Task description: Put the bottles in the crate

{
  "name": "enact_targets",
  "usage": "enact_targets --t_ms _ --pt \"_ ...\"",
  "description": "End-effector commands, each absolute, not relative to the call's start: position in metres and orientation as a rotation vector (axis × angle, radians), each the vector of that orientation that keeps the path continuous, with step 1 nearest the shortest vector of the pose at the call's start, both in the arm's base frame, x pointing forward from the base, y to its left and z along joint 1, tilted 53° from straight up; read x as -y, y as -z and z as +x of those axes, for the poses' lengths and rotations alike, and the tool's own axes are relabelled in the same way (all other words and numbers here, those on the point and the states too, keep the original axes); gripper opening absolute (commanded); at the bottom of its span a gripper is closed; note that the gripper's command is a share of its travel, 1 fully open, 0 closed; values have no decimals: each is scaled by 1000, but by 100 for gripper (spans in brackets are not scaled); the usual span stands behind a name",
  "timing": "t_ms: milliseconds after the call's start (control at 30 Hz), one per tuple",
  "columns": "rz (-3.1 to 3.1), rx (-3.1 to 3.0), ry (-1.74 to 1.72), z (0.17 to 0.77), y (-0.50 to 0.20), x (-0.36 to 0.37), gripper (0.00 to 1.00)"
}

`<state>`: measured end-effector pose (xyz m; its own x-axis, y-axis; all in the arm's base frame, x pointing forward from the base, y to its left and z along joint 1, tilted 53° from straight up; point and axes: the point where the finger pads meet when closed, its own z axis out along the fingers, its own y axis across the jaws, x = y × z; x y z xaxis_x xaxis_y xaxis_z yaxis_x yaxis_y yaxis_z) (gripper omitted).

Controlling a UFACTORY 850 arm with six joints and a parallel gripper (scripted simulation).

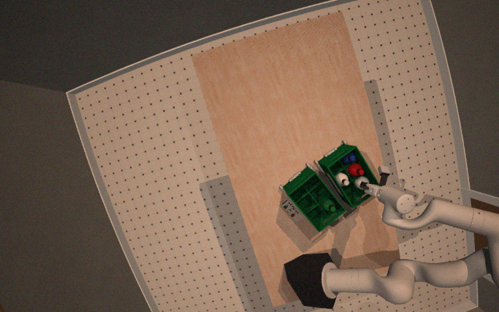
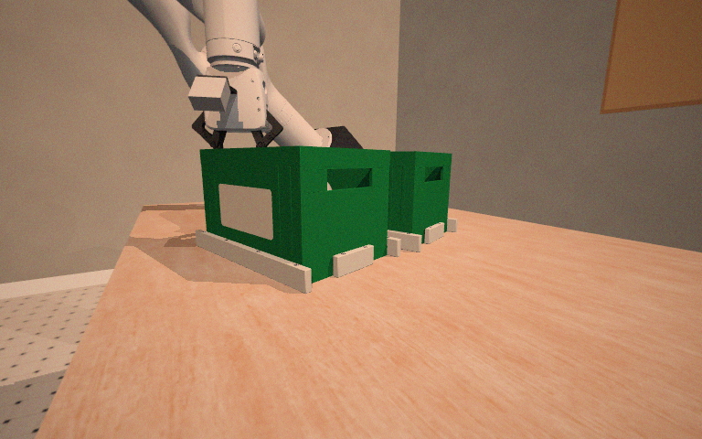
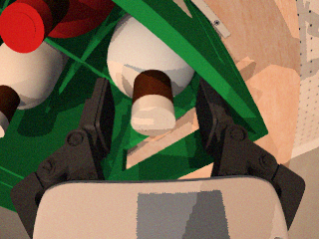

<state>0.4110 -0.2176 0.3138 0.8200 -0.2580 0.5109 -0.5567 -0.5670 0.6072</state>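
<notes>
My gripper [image 1: 363, 184] [image 2: 238, 146] [image 3: 155, 92] is open over the bottle crate [image 1: 331, 156] [image 2: 341, 222] [image 3: 194, 55]. Its fingers stand either side of the cap of a white bottle [image 3: 150, 47] with a brown neck band. A second white bottle [image 1: 342, 179] [image 3: 32, 72], a red bottle [image 1: 355, 169] [image 3: 22, 27] and a blue bottle [image 1: 348, 158] stand there too. The other crate [image 1: 297, 179] [image 2: 434, 201] holds one green bottle [image 1: 328, 204]. The pick list [image 1: 290, 210] shows a green and a red mark; its numbers are too small to read.
Pale guide blocks [image 2: 353, 261] edge the crates on the wooden table [image 1: 272, 110] [image 2: 414, 351]. The two crates stand close side by side. The arm's black base [image 1: 308, 279] is at the lower middle in the top view.
</notes>
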Motion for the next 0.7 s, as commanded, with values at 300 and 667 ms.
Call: enact_targets --t_ms 300,667 --pt "2188 595 -472 411 -316 215 0" --pt "2188 595 -471 411 -316 215 0"
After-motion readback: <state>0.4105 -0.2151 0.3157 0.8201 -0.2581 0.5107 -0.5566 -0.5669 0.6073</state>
